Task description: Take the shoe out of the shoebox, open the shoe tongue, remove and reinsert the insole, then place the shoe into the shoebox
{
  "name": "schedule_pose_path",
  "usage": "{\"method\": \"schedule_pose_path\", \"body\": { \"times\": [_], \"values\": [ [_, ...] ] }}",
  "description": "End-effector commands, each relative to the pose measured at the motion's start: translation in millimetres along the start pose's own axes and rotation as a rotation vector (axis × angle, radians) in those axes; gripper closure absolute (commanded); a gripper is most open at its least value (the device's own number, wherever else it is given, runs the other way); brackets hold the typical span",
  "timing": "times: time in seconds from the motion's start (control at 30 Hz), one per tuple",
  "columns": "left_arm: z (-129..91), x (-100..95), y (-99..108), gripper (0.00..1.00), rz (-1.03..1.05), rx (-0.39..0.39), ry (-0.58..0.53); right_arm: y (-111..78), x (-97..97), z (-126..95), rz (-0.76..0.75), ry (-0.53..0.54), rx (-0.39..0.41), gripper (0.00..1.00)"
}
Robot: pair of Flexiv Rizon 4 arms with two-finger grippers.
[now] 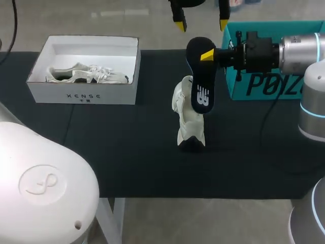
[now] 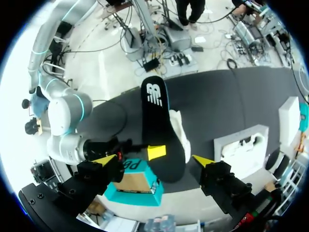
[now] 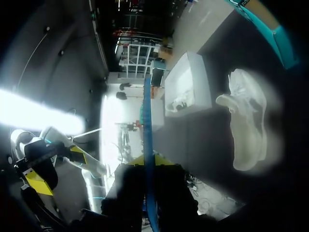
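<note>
Though pulled clear of the white sneaker (image 1: pixel 189 114), not yet back inside: dark insole (image 1: pixel 201 86), pinched near one end between the fingers of the right end effector (image 1: pixel 208 55) and held roughly level well above the sneaker. Sneaker out on the black worktop (image 1: pixel 127 162), with the white shoebox (image 1: pixel 84 94) well off to its left. So, judged done: taking out and insole removal, presumably tongue opening too. Left to do: reinserting, then boxing. Worth noting: another pale shoe (image 1: pixel 84 73) already lying in that shoebox.

Left end effector (image 1: pixel 200 23) up high beyond the sneaker, fingers spread wide, gripping nothing.

Now the room around the sneaker. Plenty of bare black cloth toward the shoebox side and toward the near edge. Tighter on the opposite side, with a teal box (image 1: pixel 254 84) close by, right under the right arm. Far edge of the worktop not far behind the sneaker, so little slack there.
</note>
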State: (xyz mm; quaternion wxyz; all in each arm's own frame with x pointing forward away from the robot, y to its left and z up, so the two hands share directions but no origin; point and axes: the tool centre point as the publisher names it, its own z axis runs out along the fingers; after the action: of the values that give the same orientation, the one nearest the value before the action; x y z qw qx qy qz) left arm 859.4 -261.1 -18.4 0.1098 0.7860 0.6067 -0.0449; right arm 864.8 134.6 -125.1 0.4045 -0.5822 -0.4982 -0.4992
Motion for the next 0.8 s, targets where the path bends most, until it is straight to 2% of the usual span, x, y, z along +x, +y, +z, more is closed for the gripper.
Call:
{"method": "schedule_pose_path", "body": {
  "times": [0.03, 0.8],
  "values": [
    [4.0, 5.2, -4.7, 0.00, 0.010, -0.027, -0.010, -3.4, -1.0, -1.6, 0.013, 0.024, -0.011, 1.00],
    [1.5, -0.4, -3.6, 0.00, 0.011, -0.037, -0.034, 0.2, -3.7, -6.4, 0.029, 0.031, -0.013, 1.00]
  ]
}}
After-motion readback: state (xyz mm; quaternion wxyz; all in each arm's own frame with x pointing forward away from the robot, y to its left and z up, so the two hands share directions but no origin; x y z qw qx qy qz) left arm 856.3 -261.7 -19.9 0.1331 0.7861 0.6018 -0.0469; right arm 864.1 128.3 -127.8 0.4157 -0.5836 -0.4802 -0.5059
